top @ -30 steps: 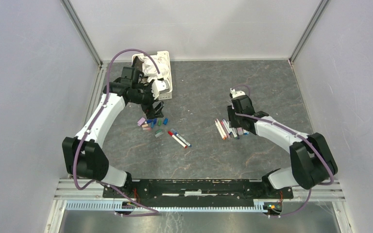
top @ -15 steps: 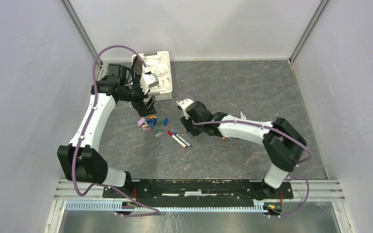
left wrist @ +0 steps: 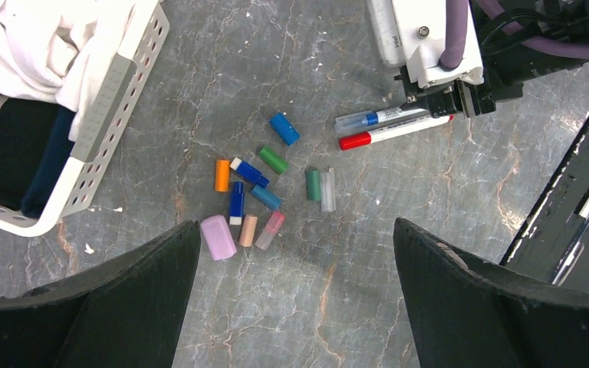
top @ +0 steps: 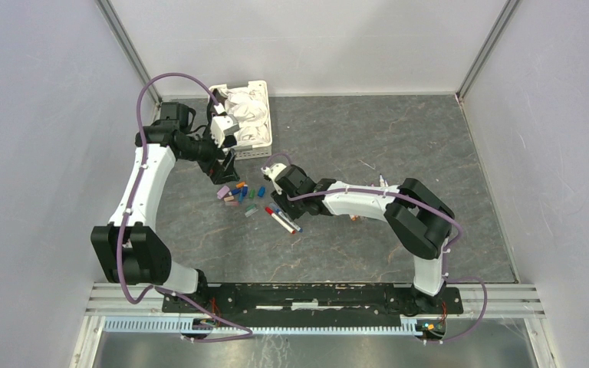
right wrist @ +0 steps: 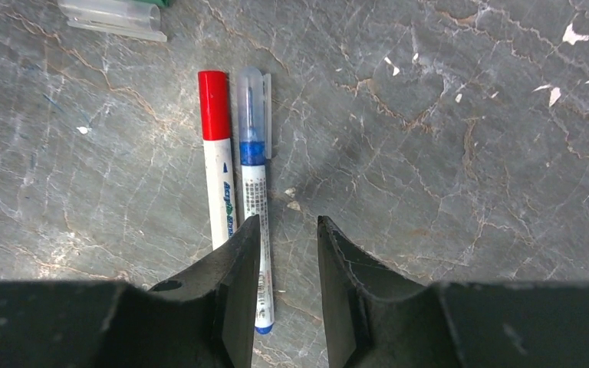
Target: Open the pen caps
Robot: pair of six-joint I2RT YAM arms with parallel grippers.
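Observation:
Two capped pens lie side by side on the grey floor: one red-capped (right wrist: 218, 169) and one with a clear cap over a blue tip (right wrist: 251, 153). Both also show in the top view (top: 282, 219). My right gripper (right wrist: 287, 222) hovers over their barrels, its jaws a narrow gap apart and empty; the blue pen's barrel shows beside the left finger. Several loose pen caps (left wrist: 264, 184), blue, green, orange, pink and clear, lie in a cluster (top: 241, 195). My left gripper (left wrist: 297, 224) is wide open and empty above the cluster.
A white slotted basket (top: 265, 139) holding white cloth stands at the back left, next to the left wrist; its corner shows in the left wrist view (left wrist: 115, 92). The right forearm (top: 353, 199) stretches across the middle of the floor.
The right arm swung left, from the pen group on the right to the two pens in the middle. The left arm drew back a little toward the far left.

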